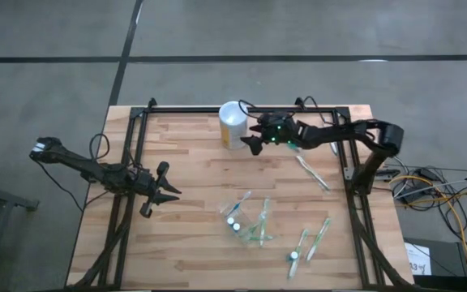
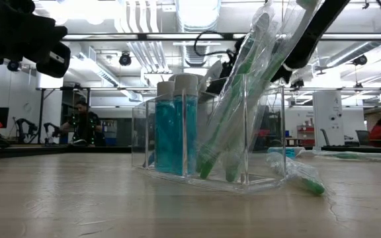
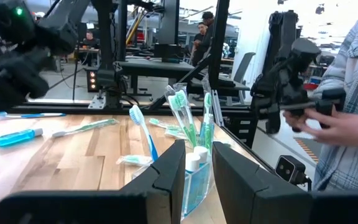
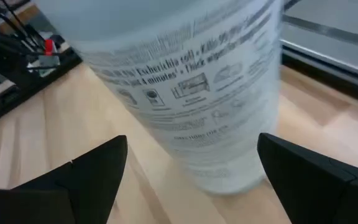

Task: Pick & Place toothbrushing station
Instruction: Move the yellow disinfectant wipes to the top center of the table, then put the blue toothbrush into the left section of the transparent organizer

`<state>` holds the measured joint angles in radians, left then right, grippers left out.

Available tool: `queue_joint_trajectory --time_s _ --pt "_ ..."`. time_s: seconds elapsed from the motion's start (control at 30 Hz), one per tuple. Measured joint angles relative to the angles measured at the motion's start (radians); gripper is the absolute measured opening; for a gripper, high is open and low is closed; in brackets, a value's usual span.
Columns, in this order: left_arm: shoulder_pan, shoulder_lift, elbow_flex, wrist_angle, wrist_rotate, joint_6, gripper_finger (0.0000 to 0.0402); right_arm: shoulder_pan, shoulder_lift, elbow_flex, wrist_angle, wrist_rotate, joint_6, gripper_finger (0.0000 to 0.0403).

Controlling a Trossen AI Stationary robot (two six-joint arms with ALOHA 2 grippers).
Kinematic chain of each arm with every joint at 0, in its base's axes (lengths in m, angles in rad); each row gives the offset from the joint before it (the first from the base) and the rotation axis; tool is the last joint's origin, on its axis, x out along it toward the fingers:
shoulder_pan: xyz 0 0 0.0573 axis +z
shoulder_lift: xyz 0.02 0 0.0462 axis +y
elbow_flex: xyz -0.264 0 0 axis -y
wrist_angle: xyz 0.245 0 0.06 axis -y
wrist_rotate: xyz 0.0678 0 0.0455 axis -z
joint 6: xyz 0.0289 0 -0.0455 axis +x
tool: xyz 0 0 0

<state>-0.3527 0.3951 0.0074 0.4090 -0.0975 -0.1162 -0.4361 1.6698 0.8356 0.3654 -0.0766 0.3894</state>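
My right tool is spread wide, jaws facing a white printed canister near the counter's far edge, not clamped. Left tool partly parted, empty, near left edge. The toothbrushing station sits mid-counter toward the near edge, holding toothbrushes.

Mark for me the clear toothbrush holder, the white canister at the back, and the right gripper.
clear toothbrush holder point(image 2: 243, 132): low view, on its see-through front wall.
white canister point(image 1: 232, 123): high view, on its top.
right gripper point(image 1: 252, 138): high view, midway between its open fingertips, beside the canister.
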Motion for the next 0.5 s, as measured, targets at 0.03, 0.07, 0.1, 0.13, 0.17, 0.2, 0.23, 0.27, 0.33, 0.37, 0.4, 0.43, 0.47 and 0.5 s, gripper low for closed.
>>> queue_joint_trajectory --time_s 0.03,0.07,0.1,0.13,0.17,0.2,0.23,0.27,0.33,0.37,0.4,0.43,0.47,0.5 --pt "0.0 0.0 0.0 0.0 0.0 0.0 0.0085 0.0 -0.029 0.0 -0.041 0.012 0.0 0.0352" --pt "0.0 0.0 0.0 0.0 0.0 0.0 0.0085 0.0 -0.062 0.0 -0.087 0.032 0.0 0.035" --pt "0.0 0.0 0.0 0.0 0.0 0.0 0.0085 -0.001 -0.093 0.002 -0.146 0.058 -0.001 0.0349" --pt "0.0 0.0 0.0 0.0 0.0 0.0 0.0085 0.0 -0.124 0.006 -0.204 0.089 -0.001 0.0347" --pt "0.0 0.0 0.0 0.0 0.0 0.0 0.0085 0.0 -0.157 0.009 -0.261 0.119 0.002 0.0345" --pt "0.0 0.0 0.0 0.0 0.0 0.0 0.0085 0.0 -0.19 0.01 -0.317 0.15 0.003 0.0343" --pt "0.0 0.0 0.0 0.0 0.0 0.0 0.0085 0.0 -0.223 0.011 -0.366 0.18 0.003 0.034" --pt "0.0 0.0 0.0 0.0 0.0 0.0 0.0085 0.0 -0.257 0.012 -0.41 0.204 0.003 0.0338" --pt "0.0 0.0 0.0 0.0 0.0 0.0 0.0085 0.0 -0.325 0.013 -0.492 0.258 0.003 0.0334" --pt "0.0 0.0 0.0 0.0 0.0 0.0 0.0085 0.0 -0.359 0.013 -0.532 0.283 0.003 0.0332" --pt "0.0 0.0 0.0 0.0 0.0 0.0 0.0085 0.0 -0.391 0.013 -0.574 0.307 0.003 0.033" --pt "0.0 0.0 0.0 0.0 0.0 0.0 0.0085 0.0 -0.422 0.013 -0.615 0.323 0.004 0.0327" --pt "0.0 0.0 0.0 0.0 0.0 0.0 0.0085 0.0 -0.453 0.013 -0.66 0.334 0.013 0.0325" --pt "0.0 0.0 0.0 0.0 0.0 0.0 0.0085 0.0 -0.48 0.013 -0.705 0.346 0.041 0.0323"
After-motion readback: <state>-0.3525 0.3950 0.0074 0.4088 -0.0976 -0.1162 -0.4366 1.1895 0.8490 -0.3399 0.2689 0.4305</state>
